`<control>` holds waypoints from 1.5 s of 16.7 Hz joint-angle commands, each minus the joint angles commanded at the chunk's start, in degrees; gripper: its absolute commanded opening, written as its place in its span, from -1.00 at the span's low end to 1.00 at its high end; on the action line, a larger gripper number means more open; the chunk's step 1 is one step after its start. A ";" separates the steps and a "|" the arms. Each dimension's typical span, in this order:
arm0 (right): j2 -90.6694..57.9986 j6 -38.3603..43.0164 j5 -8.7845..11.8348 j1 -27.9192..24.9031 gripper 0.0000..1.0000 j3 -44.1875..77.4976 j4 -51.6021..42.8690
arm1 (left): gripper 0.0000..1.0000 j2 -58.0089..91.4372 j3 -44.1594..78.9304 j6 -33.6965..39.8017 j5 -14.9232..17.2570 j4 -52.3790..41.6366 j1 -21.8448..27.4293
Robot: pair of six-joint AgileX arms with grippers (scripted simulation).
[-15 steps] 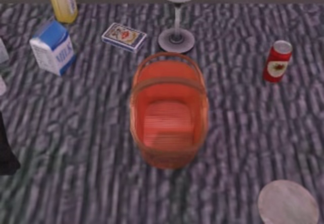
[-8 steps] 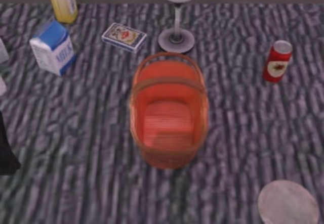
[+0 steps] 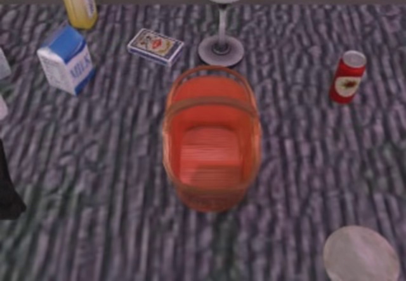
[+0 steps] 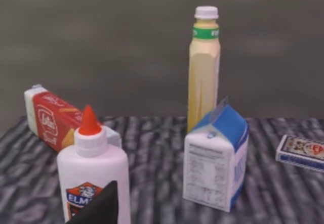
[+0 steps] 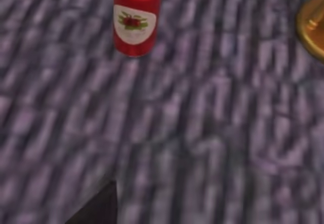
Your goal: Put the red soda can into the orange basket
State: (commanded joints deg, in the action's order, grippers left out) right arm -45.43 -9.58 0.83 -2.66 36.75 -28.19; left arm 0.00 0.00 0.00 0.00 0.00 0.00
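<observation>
The red soda can (image 3: 347,77) stands upright on the right side of the table, silver top up, label patch facing the front. It also shows in the right wrist view, red soda can (image 5: 136,17), well ahead of the dark tip of my right gripper (image 5: 98,206), with bare cloth between them. The orange basket (image 3: 211,138) sits at the table's centre with its hoop handle across the far half and nothing inside. My right gripper is outside the top view. My left gripper (image 4: 100,208) is parked at the left edge, in front of a glue bottle.
Along the back stand a yellow bottle (image 3: 77,0), a milk carton (image 3: 65,59), a card box (image 3: 155,45) and a lamp. A pale round disc (image 3: 361,255) lies front right. A glue bottle (image 4: 93,176) and red biscuit box (image 4: 50,118) are near the left arm (image 3: 7,192).
</observation>
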 joint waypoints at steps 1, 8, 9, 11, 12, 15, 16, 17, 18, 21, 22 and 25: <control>-5.83 -1.28 0.02 -0.24 1.00 5.15 -3.49 | 1.00 0.00 0.00 0.00 0.00 0.00 0.00; -47.69 -11.15 0.54 -2.38 1.00 44.58 -27.64 | 1.00 0.00 0.00 0.00 0.00 0.00 0.00; -53.41 -12.56 0.67 -2.71 1.00 50.29 -30.70 | 1.00 0.00 0.00 0.00 0.00 0.00 0.00; -64.22 -15.27 0.95 -3.36 1.00 61.36 -36.29 | 1.00 0.00 0.00 0.00 0.00 0.00 0.00; -69.28 -16.55 1.10 -3.67 1.00 66.69 -38.81 | 1.00 0.00 0.00 0.00 0.00 0.00 0.00; -82.50 -19.94 1.50 -4.43 1.00 81.37 -45.02 | 1.00 0.00 0.00 0.00 0.00 0.00 0.00; -86.19 -20.91 1.60 -4.62 1.00 85.74 -46.66 | 1.00 0.00 0.00 0.00 0.00 0.00 0.00; -89.52 -21.79 1.69 -4.78 1.00 89.81 -48.08 | 1.00 0.00 0.00 0.00 0.00 0.00 0.00; -92.38 -22.57 1.76 -4.91 1.00 93.44 -49.26 | 1.00 0.00 0.00 0.00 0.00 0.00 0.00; -98.31 -24.30 1.94 -5.22 1.00 101.27 -51.46 | 1.00 0.00 0.00 0.00 0.00 0.00 0.00; -99.44 -24.65 1.98 -5.29 1.00 102.80 -51.82 | 1.00 0.00 0.00 0.00 0.00 0.00 0.00; -100.13 -24.88 2.02 -5.34 1.00 103.76 -52.03 | 1.00 0.00 0.00 0.00 0.00 0.00 0.00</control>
State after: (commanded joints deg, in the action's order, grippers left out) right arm -145.56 -34.46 2.85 -8.00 140.51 -80.21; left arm 0.00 0.00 0.00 0.00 0.00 0.00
